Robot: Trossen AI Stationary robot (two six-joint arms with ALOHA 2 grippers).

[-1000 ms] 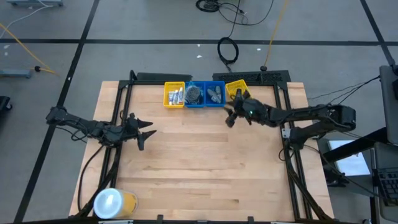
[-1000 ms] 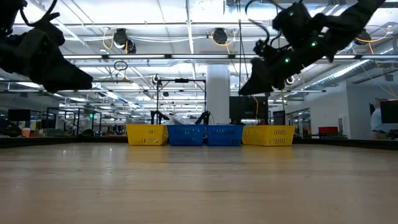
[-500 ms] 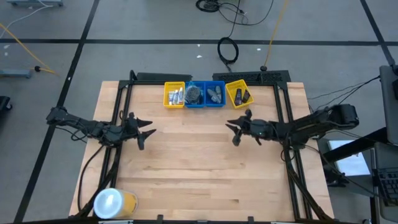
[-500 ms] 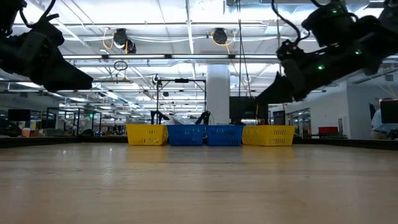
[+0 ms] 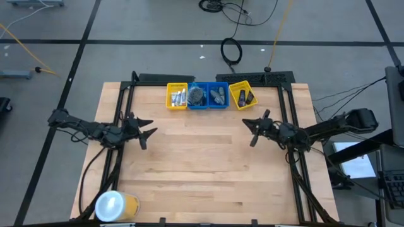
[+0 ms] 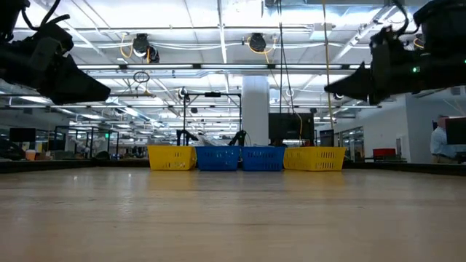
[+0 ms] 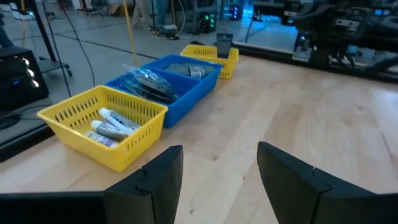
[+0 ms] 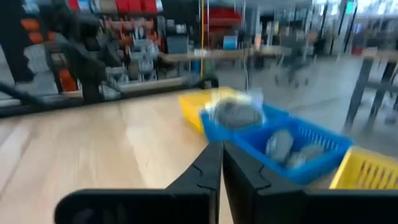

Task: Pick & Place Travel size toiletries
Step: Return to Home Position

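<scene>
You see white tubes (image 5: 179, 96) in one yellow bin (image 5: 177, 106), clear pouches (image 5: 197, 94) in blue bins (image 5: 207, 106), and dark bottles (image 5: 245, 97) in the other yellow bin (image 5: 242, 106).

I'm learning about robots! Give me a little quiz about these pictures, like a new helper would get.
1. True or false: the left gripper is open and holds nothing.
2. How many bins stand in the row at the far edge of the table? A) two B) four C) six
3. Fill in: the white tubes lie in a ____ bin.
Key: 1 true; 2 B; 3 yellow.
</scene>
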